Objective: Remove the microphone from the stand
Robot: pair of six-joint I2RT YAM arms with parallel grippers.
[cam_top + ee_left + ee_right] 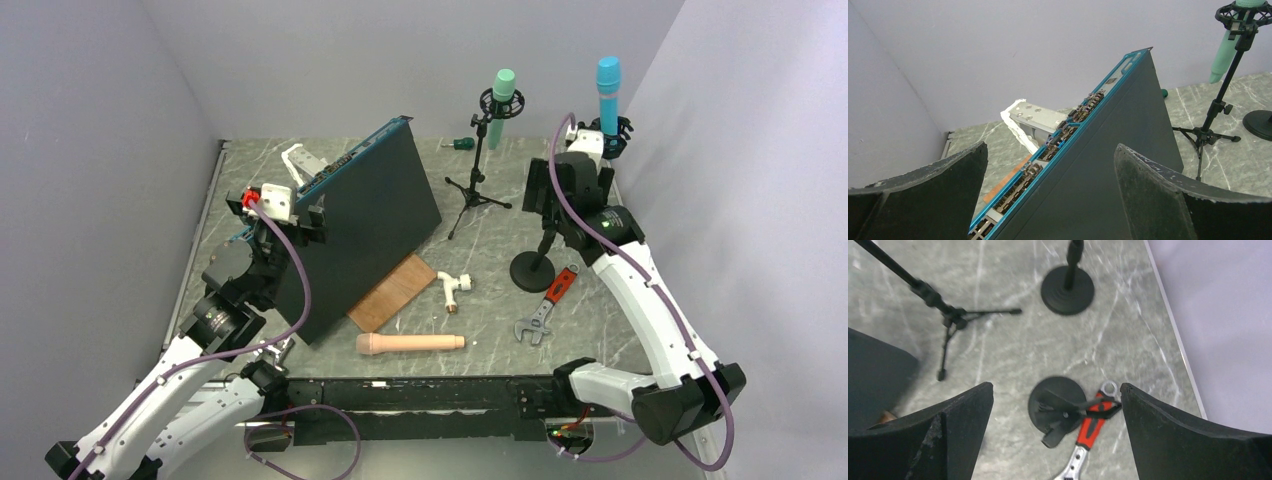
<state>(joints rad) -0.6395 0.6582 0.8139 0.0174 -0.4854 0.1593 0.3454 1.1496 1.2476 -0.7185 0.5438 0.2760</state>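
Grey-veined marble table (490, 312), boxed in by pale lilac walls, with two microphones on it, which is the first trap. At about 1 o'clock a blue microphone (608, 85) stands upright in the holder of a round-based stand (1068, 290), close to the right wall. At 12 o'clock a green microphone (503, 100) sits in a shock mount on a tripod (950, 317). The right gripper (1057, 390) is clear of the blue one, so I cannot yet tell which is the target. Its jaws are spread wide and empty, and point down at the table rather than at either microphone.

Risks, as I read them:
- closing on the holder instead of the microphone body
- pulling sideways, so the stand tips toward the wall
- lifting stand and all if the fit is tight (nothing braces the base)

Directly below the right gripper is a second round-based stand (533, 270) with an empty clip, and a red-handled wrench (545, 305) lies just beside its base. A descending arm could knock that stand over.

The left gripper (1051, 147), at 9 o'clock, is also wide open, with the top edge of a leaning dark panel (370, 230) running between its fingers — whether they touch it I cannot tell. If the panel falls, it lands on the wooden board (392, 292), the white pipe fitting (452, 290) and the peach cylinder (410, 343) near 6 o'clock.
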